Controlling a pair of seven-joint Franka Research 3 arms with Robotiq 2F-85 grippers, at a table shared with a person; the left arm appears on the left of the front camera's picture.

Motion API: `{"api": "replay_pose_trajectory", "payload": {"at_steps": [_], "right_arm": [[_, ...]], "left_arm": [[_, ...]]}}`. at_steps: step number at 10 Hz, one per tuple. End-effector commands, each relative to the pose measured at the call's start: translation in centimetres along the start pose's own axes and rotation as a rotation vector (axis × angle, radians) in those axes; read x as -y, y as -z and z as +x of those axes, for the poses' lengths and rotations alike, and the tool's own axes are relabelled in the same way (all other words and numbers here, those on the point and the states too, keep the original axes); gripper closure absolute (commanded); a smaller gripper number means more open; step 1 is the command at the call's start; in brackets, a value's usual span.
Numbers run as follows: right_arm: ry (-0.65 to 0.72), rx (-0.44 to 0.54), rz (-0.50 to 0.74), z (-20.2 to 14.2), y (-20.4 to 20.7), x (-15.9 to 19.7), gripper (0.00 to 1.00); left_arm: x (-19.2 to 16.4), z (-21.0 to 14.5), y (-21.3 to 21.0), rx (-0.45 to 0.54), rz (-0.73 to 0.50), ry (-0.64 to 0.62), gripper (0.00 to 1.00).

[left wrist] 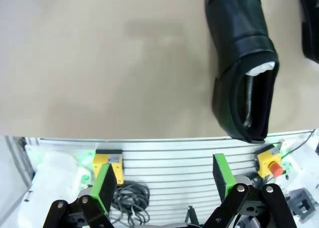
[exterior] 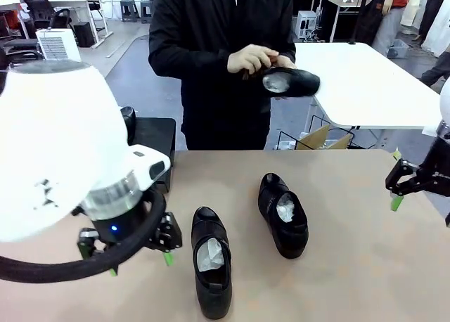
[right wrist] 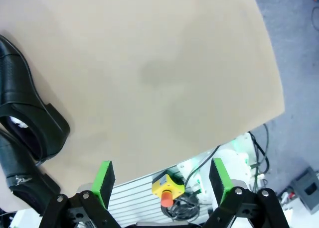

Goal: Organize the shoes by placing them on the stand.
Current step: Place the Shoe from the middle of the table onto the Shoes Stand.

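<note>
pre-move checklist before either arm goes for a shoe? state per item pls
1. Left gripper open and empty: ok.
2. Right gripper open and empty: ok.
3. Near shoe lying free on the table beside the left gripper: ok.
4. Second shoe apart from it, nothing on it: ok.
5. Third shoe within reach: not ok, the person's hands hold it beyond the far edge.
6. Stand free for placing: cannot tell, the left arm hides part of it.

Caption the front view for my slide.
Left gripper and right gripper, both open, flank two shoes on the table; a person holds a third shoe.
</note>
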State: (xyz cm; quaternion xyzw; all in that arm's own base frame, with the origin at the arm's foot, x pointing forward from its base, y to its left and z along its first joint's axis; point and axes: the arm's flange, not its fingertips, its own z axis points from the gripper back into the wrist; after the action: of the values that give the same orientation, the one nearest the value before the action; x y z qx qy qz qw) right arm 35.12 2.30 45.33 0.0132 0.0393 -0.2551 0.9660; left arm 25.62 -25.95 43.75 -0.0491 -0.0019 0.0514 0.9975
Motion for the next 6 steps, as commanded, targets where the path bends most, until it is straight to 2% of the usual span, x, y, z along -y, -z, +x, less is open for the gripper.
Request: {"api": "replay_pose_trajectory", "payload": {"at_steps": [1,3,6], "right_arm": [[0.017,0.001,0.004,-0.2,0.0,-0.1,0.0],[0.017,0.001,0.004,-0.2,0.0,-0.1,0.0],[0.017,0.001,0.004,-0.2,0.0,-0.1,0.0]], "left_arm": [[2.6,0.0,2.4,0.109,0.004,0.083,0.0],[4.9,0.0,3.5,0.222,0.045,0.176,0.0],[6.2,0.9,4.7,0.237,0.035,0.139,0.0]]}}
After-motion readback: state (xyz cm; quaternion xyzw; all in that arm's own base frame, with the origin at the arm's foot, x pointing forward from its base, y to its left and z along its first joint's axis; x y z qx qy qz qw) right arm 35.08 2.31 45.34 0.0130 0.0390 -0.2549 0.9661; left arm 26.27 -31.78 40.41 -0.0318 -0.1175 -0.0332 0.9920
